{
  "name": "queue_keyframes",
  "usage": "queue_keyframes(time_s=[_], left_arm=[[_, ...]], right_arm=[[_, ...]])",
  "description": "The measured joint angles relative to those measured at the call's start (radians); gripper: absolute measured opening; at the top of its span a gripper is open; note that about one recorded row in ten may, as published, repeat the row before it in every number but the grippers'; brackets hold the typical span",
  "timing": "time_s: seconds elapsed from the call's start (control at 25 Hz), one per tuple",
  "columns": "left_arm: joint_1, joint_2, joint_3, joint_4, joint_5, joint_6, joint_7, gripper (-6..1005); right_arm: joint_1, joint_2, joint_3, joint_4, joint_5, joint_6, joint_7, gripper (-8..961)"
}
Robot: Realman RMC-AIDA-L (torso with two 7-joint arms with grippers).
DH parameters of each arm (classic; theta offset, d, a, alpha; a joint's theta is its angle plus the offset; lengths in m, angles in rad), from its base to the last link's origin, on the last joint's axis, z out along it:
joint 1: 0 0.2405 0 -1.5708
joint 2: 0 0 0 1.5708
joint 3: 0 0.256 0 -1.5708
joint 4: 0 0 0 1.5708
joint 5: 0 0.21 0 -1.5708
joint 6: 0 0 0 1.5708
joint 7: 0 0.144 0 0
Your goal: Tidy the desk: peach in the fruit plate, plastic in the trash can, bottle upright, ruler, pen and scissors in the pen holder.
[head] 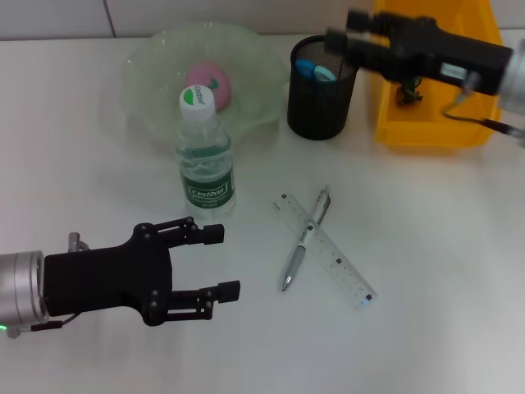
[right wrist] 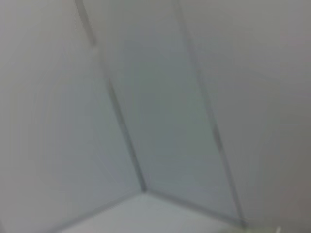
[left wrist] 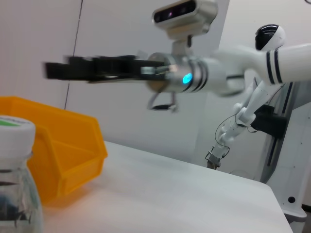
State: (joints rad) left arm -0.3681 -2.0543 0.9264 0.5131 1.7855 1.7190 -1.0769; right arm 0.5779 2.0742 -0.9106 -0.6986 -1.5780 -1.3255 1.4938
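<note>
The water bottle (head: 204, 152) stands upright, label reading Cestbon, just behind the wide-open left gripper (head: 221, 263); right gripper (head: 344, 41) over the pen holder (head: 318, 98), grip unclear

Even bright light, soft shadows — right gripper (head: 349, 37) motion-blurred; right wrist view hazy.

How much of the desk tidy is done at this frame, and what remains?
Done: the peach lies in the fruit plate, the bottle stands upright, and blue handles, probably the scissors, sit in the pen holder. In hand: nothing; the right gripper is above the holder, and the left gripper hangs open near the bottle. Left: the pen and ruler, crossed on the desk.
</note>
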Motion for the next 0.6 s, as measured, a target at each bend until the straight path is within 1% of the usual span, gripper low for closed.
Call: queue_keyframes(time_s=[0.08, 0.12, 0.2, 0.28, 0.36, 0.4, 0.44, 0.56, 0.6], left_arm=[[0.0, -0.001, 0.0, 0.0, 0.0, 0.001, 0.002, 698], [0.0, -0.001, 0.0, 0.0, 0.0, 0.002, 0.002, 698], [0.0, -0.001, 0.0, -0.001, 0.0, 0.002, 0.004, 697], [0.0, -0.001, 0.0, -0.001, 0.001, 0.002, 0.005, 697], [0.0, -0.001, 0.0, -0.001, 0.001, 0.002, 0.006, 697], [0.0, -0.001, 0.0, -0.001, 0.001, 0.002, 0.006, 697], [0.0, -0.001, 0.0, -0.001, 0.001, 0.002, 0.006, 697], [0.0, -0.001, 0.0, 0.002, 0.001, 0.002, 0.006, 696], [-0.001, -0.001, 0.0, 0.002, 0.001, 0.002, 0.006, 696]], right_arm=[[-0.048, 0.001, -0.006, -0.211, -0.139, -0.092, 0.183, 608], [-0.062, 0.002, -0.003, -0.296, -0.193, -0.135, 0.256, 608], [-0.078, 0.004, 0.001, -0.443, -0.295, -0.224, 0.395, 608], [-0.078, 0.005, -0.003, -0.558, -0.39, -0.313, 0.53, 608], [-0.063, 0.005, -0.009, -0.63, -0.468, -0.382, 0.642, 609], [-0.03, 0.003, -0.031, -0.677, -0.55, -0.448, 0.764, 609], [-0.03, 0.003, -0.031, -0.677, -0.55, -0.448, 0.764, 609], [0.035, 0.001, -0.092, -0.707, -0.665, -0.519, 0.912, 609], [0.068, 0.002, -0.13, -0.714, -0.721, -0.528, 0.953, 608]])
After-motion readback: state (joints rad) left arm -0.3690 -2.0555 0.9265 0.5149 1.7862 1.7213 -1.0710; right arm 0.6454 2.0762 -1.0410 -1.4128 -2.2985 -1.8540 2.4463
